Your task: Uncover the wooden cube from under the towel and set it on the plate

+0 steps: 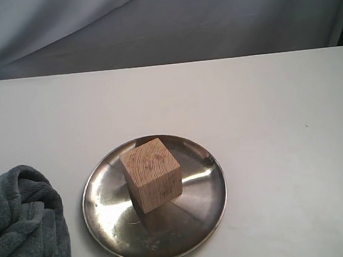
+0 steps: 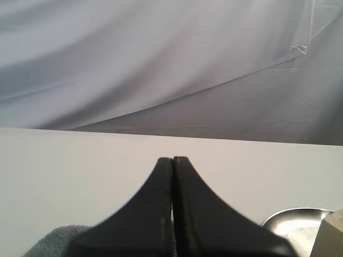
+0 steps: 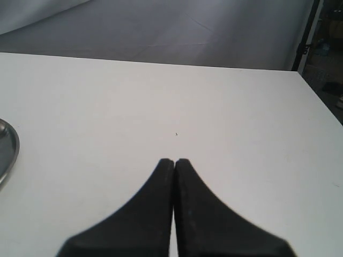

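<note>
Exterior view: wooden cube [image 1: 152,174] on plate [image 1: 107,215]; left claw [image 2: 173,160], right claw [image 3: 174,160] pressed together, empty; a stray arm sweep could dislodge it.

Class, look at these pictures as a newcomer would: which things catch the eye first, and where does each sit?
The wooden cube stands on the shiny plate, low in the middle of the exterior view, on the white table. The crumpled blue-grey towel lies to the plate's left, not touching it. The left gripper and the right gripper, both black, are shut and empty.
</note>
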`<state>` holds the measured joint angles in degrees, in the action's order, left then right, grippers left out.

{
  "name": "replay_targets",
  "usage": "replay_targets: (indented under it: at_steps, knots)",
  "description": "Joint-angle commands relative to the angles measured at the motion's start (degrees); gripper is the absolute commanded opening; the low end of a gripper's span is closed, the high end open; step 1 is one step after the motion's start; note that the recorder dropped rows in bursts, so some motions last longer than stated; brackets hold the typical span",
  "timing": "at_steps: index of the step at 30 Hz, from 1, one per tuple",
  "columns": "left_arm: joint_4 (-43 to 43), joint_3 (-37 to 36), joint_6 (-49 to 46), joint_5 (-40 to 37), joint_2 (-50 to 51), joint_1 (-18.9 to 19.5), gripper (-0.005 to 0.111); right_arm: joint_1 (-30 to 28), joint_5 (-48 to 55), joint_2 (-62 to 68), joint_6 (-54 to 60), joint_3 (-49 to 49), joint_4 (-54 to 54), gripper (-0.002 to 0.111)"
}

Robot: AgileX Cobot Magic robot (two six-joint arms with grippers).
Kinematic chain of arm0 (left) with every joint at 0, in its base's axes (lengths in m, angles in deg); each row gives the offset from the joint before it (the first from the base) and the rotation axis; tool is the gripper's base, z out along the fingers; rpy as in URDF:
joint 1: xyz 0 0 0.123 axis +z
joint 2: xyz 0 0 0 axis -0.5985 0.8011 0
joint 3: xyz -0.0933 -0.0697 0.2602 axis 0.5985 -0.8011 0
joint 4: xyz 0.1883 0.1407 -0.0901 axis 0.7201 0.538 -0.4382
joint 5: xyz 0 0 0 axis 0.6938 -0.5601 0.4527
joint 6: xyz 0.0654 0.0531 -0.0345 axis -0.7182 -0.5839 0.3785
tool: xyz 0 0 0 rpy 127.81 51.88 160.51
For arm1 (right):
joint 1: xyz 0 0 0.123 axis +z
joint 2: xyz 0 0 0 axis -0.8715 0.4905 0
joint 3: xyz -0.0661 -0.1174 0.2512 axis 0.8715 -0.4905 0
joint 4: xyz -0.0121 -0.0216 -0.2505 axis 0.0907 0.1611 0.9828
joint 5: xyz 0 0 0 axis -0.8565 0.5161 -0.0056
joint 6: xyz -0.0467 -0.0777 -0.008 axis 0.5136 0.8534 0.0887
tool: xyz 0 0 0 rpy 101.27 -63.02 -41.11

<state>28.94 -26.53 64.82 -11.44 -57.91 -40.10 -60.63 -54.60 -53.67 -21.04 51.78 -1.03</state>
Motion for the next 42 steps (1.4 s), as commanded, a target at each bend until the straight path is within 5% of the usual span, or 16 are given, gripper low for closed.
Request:
replay_targets:
  at_steps: [1, 21, 28, 42]
  knots:
    - [4.2, -0.6, 5.6, -0.4, -0.2, 0.1, 0.0, 0.0, 0.0, -0.4, -0.2, -0.1, -0.2, 0.0]
    - [9.3, -0.6, 3.5, -10.0, -0.2, 0.1, 0.0, 0.0, 0.0, -0.4, -0.2, -0.1, -0.2, 0.0]
    - [9.6, -0.6, 3.2, -10.1, -0.2, 6.4, 0.0, 0.0, 0.0, -0.4, -0.2, -0.1, -0.2, 0.0]
    - [7.9, -0.6, 3.7, -10.2, -0.2, -1.1, 0.0, 0.0, 0.0, -0.4, -0.2, -0.1, -0.2, 0.0]
